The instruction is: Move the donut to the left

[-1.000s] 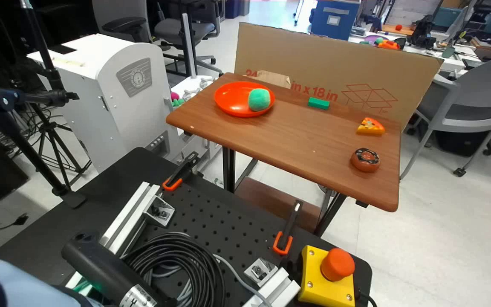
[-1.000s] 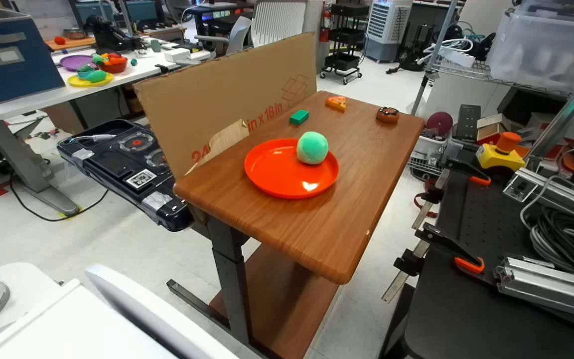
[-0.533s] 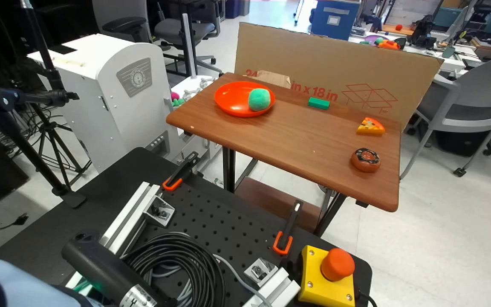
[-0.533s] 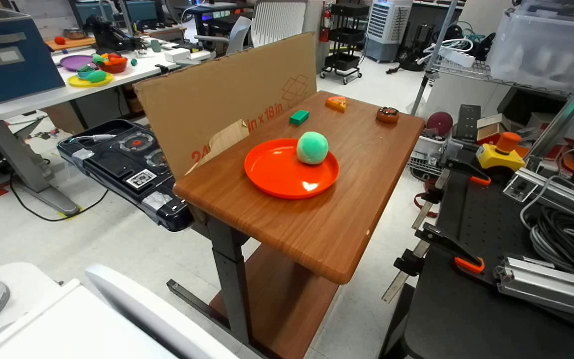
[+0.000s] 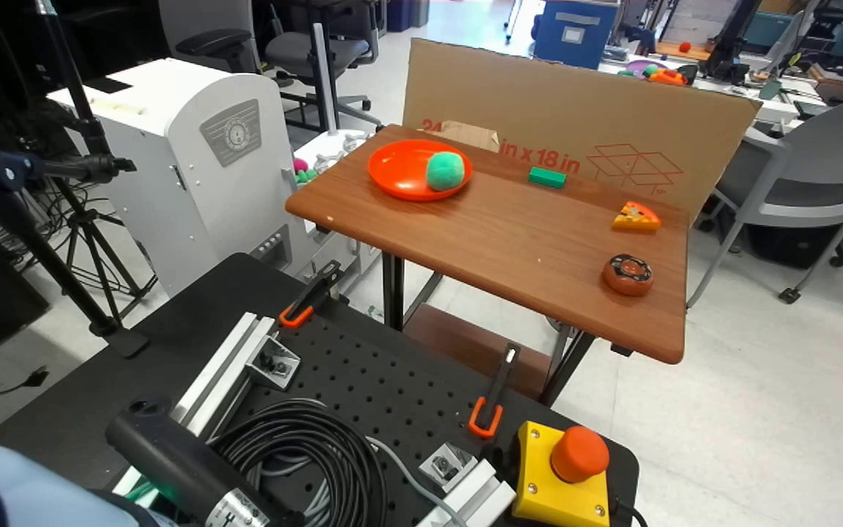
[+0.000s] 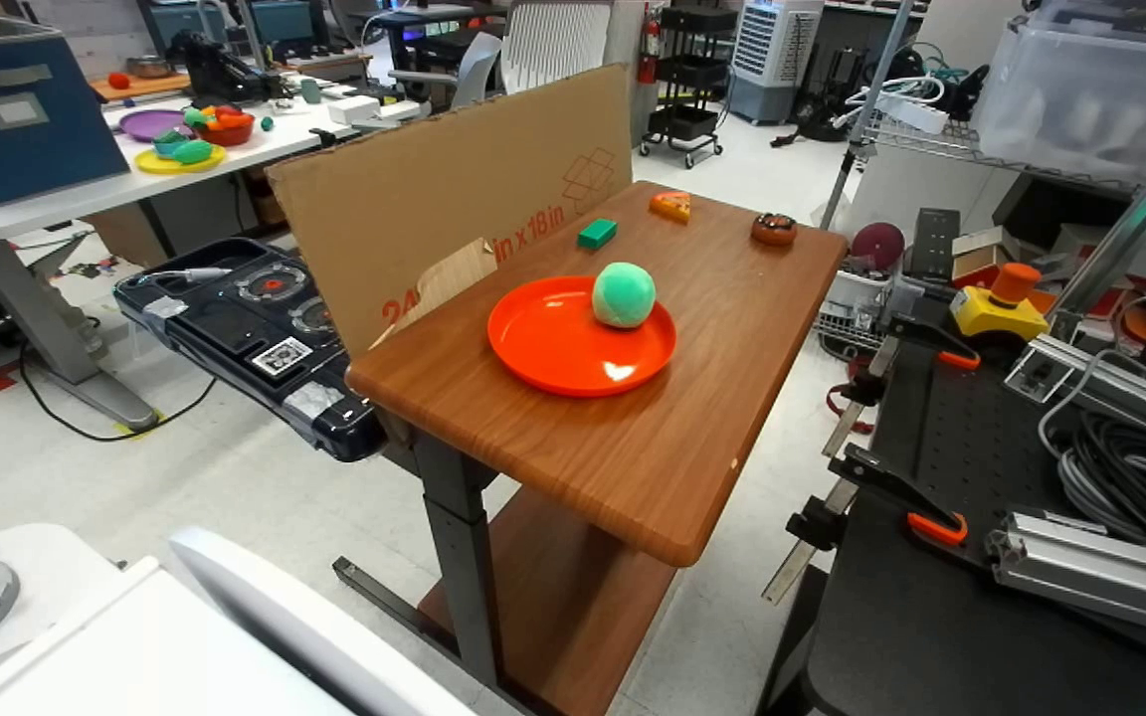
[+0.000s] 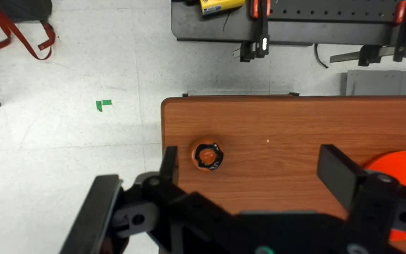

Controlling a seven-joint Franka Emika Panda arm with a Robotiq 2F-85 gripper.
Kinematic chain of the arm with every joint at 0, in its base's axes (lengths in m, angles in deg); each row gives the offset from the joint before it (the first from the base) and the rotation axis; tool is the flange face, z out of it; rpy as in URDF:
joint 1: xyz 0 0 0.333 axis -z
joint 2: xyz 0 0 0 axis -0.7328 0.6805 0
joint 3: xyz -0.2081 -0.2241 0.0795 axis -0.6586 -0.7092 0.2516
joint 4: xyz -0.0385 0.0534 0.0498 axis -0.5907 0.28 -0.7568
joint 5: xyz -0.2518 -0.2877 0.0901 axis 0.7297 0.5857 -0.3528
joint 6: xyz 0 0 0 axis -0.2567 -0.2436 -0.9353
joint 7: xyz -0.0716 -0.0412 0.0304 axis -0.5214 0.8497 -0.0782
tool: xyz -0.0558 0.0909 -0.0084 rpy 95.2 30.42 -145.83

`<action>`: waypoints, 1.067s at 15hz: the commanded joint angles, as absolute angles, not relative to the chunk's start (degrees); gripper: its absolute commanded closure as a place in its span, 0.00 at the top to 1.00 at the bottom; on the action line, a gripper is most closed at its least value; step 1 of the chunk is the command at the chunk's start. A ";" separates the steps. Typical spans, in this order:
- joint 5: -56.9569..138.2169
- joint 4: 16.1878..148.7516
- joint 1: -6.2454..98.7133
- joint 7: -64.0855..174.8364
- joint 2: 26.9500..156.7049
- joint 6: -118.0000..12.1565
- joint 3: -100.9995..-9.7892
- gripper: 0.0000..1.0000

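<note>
The donut (image 5: 628,275) is a brown ring with dark icing. It lies flat on the wooden table near one end in both exterior views (image 6: 774,230). In the wrist view the donut (image 7: 208,156) shows just inside the left finger, apart from it. My gripper (image 7: 248,155) is open and empty, its fingers wide apart. It is above the table, and the table corner and floor show below it. No clear view of the gripper shows in the exterior views.
An orange plate (image 5: 399,172) holding a green ball (image 5: 445,171) stands at the other end. A green block (image 5: 546,177) and a pizza slice (image 5: 637,217) lie near a standing cardboard sheet (image 5: 575,102). A black bench with clamps (image 5: 491,399) is beside the table.
A dark shape shows at the top edge of an exterior view, near its upper right, where it did not before; I cannot tell what it is. The donut and other table objects have not moved.
</note>
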State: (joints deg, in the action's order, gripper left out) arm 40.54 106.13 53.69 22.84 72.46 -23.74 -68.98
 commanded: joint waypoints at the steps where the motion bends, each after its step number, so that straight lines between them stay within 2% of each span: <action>1: 39.92 105.66 55.70 23.86 80.08 -33.24 -66.88 1.00; 10: 43.96 104.12 56.08 33.83 97.79 -49.63 -62.62 1.00; 16: 47.76 102.75 55.94 37.87 104.08 -52.13 -62.27 1.00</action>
